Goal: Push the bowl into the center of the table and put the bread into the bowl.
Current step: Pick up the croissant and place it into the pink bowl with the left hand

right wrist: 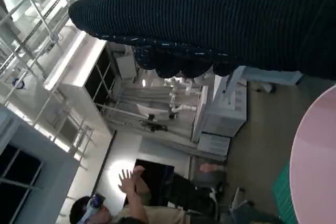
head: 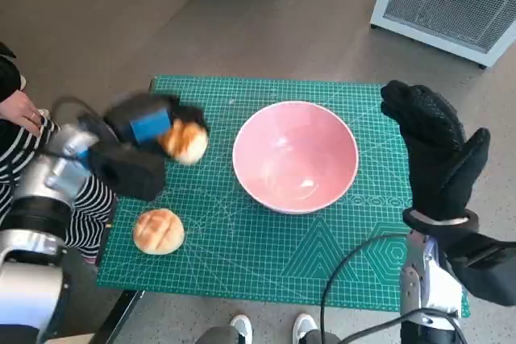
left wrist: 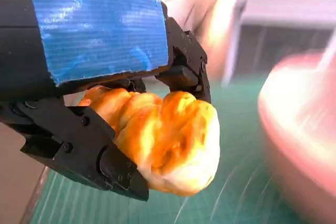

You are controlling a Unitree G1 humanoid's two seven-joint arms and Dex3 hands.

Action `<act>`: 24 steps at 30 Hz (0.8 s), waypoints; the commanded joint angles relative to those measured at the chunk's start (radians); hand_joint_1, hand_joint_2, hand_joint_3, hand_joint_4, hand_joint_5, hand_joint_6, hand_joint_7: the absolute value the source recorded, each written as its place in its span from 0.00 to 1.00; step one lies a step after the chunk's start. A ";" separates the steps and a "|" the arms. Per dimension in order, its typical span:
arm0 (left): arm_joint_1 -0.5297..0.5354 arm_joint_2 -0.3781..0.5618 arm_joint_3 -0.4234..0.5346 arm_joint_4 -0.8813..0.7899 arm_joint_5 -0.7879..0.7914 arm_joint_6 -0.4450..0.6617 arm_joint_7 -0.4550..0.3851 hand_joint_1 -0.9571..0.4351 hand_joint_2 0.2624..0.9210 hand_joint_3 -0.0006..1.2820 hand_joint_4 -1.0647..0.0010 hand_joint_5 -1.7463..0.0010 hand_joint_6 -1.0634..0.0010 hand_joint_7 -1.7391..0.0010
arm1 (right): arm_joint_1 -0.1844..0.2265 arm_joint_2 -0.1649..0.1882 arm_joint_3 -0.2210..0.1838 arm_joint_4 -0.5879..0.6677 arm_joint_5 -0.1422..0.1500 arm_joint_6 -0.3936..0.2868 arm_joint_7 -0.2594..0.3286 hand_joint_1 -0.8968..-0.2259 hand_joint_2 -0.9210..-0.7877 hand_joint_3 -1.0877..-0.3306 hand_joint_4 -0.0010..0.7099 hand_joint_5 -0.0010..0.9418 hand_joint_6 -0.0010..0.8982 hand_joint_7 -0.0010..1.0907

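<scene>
A steep downward look at a small bench covered by a green cutting mat [head: 322, 255] printed with a grid. The robot's left hand [head: 141, 138], black with blue tape across its back, is lifted above the mat and blurred. It grips a golden bread roll [head: 185, 142], which sticks out from the hand on the side facing the bowl. In the left wrist view the black fingers [left wrist: 84, 150] close on the roll [left wrist: 168, 140] from two sides, pressing into its crust, with the taped back of the hand [left wrist: 97, 30] above it.

A pink bowl [head: 295, 155] stands upright on the mat, just beyond the held roll and apart from it, lying between the two hands. Its inside is glossy and holds nothing. The bowl's rim [left wrist: 299, 129] shows as a pink blur in the left wrist view, and as a pale pink curve [right wrist: 315, 166] in the right wrist view.

A second bread roll [head: 158, 231] lies on the mat nearer the robot than the left hand, close to the mat's edge and not touched.

The right hand [head: 435, 159], in a black knitted glove, is held up flat beside the bowl, on the side away from the left hand, with its fingers extended and nothing in it. It does not touch the bowl.

A person's hand [head: 22, 110] and striped clothing [head: 89, 215] show beside the left arm. Two white shoes [head: 270, 329] show at the bench's near edge. A person with raised hands [right wrist: 128, 198] appears in the right wrist view.
</scene>
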 commanded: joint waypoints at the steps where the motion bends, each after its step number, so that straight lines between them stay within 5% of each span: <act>1: -0.042 -0.028 0.048 -0.129 -0.062 0.004 -0.026 0.69 0.95 0.00 0.25 0.42 0.25 0.42 | 0.006 -0.001 0.003 0.021 -0.002 0.010 0.009 0.32 0.00 0.58 0.21 0.00 0.07 0.42; 13: -0.094 -0.173 0.040 -0.308 -0.097 0.061 -0.085 0.69 0.96 0.00 0.25 0.41 0.27 0.41 | 0.012 0.007 0.009 0.023 0.002 0.003 0.011 0.31 0.00 0.58 0.21 0.00 0.07 0.42; 24: -0.188 -0.319 -0.038 -0.149 -0.053 0.014 -0.126 0.69 0.99 0.01 0.29 0.38 0.34 0.37 | 0.031 0.014 0.010 0.010 -0.002 -0.007 0.004 0.31 0.00 0.58 0.21 0.00 0.07 0.42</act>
